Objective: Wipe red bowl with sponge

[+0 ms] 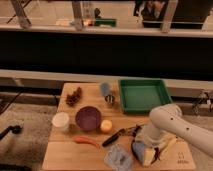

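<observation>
The dark red-purple bowl (88, 118) stands upright on the wooden table (65, 155), left of centre. My gripper (143, 149) is low over the table's front right, at the end of the white arm (167, 125), well right of the bowl. A yellow and blue sponge-like block (148, 157) lies right under the gripper; I cannot tell whether it is gripped. The arm hides much of the gripper.
A green tray (142, 95) sits at the back right. Around the bowl are a white cup (60, 121), a small yellow object (106, 125), a red-orange pepper (86, 141), a black-handled tool (120, 135), a grey-blue cloth (118, 157), a pine cone (74, 97) and a metal cup (110, 99).
</observation>
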Tool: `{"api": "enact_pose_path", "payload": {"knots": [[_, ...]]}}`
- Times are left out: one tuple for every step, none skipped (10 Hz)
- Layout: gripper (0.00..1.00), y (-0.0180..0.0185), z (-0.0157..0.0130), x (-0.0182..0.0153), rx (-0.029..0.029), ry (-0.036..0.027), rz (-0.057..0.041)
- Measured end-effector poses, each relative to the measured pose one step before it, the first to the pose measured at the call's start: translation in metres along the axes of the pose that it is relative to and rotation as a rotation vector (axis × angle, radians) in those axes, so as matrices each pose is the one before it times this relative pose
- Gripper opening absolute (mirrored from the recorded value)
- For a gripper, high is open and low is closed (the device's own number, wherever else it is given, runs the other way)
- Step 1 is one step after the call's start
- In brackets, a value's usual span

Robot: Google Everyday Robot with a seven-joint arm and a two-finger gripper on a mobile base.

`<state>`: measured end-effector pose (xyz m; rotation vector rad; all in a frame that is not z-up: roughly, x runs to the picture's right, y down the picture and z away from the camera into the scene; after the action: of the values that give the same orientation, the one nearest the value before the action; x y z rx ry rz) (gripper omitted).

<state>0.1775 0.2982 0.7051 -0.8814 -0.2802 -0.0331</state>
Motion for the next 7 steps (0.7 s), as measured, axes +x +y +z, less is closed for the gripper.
{"api": "enact_pose_path", "payload": {"knots": [[0.0,0.00051,0.00292,0.00046,-0.02047,0.01659,-0.00006],[0.0,0.00057,0.00375,0.00078,-0.01737,0.03032,0.00029],[0.0,0.00007,0.0043,0.00047,-0.01322,0.05542,-0.00181],[0.0,-0.00122,0.00355,-0.00112,-0.00854,0.05932,-0.00067],[0.0,-0.00043,0.0017,0.00136,-0.00221,0.02186,0.00658],[0.0,0.00056,0.00178,0.00169,-0.00203,0.01512,0.01157],[0.0,-0.00167,-0.00097,0.0028,0.00634,0.00891,0.02475]]}}
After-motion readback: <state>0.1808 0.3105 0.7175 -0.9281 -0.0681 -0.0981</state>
